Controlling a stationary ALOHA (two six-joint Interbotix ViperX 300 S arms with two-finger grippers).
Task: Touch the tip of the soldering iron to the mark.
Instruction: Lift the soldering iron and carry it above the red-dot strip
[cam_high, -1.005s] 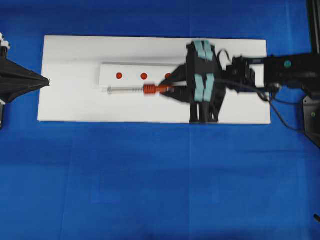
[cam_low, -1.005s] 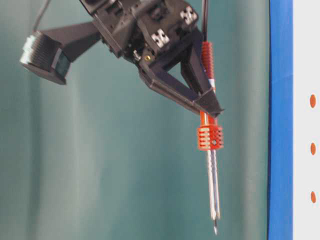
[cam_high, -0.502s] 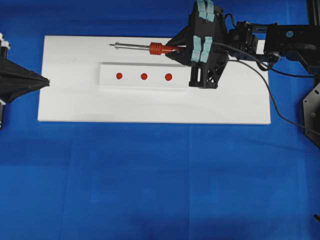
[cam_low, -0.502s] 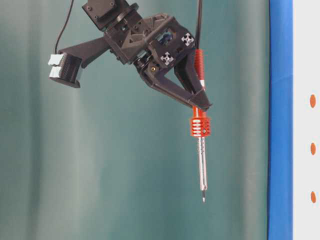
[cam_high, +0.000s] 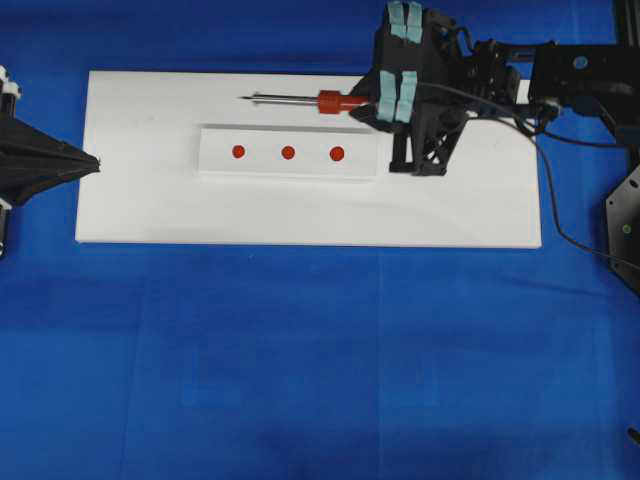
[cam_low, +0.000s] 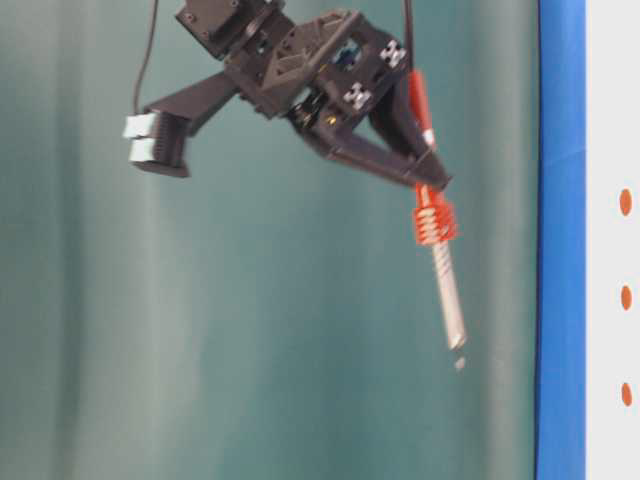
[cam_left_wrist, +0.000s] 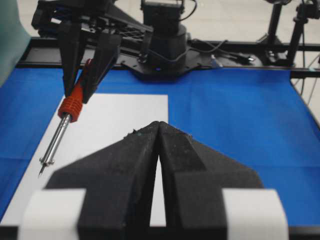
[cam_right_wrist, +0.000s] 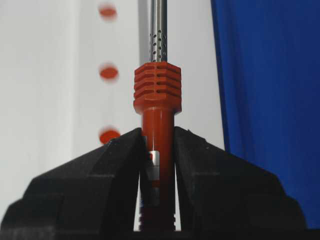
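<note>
A blue cloth covers the table (cam_high: 300, 360), and on it lies a flat white rectangular board (cam_high: 150, 210) carrying a narrow raised white strip (cam_high: 215, 165) marked with three red dots (cam_high: 288, 153). I judge the approach step to be in hand: my right gripper (cam_right_wrist: 157, 142) is clamped firmly on the red-orange ribbed handle of the slim soldering iron with silver shaft and dark tip (cam_high: 300, 99), held in the air beside the strip's far edge, tip clear of every dot. My left gripper (cam_left_wrist: 158, 131) sits parked at the board's end, its black fingers (cam_left_wrist: 125, 160) pressed together on nothing; the next move calls for swinging the tip over the strip and lowering it onto the mark.
</note>
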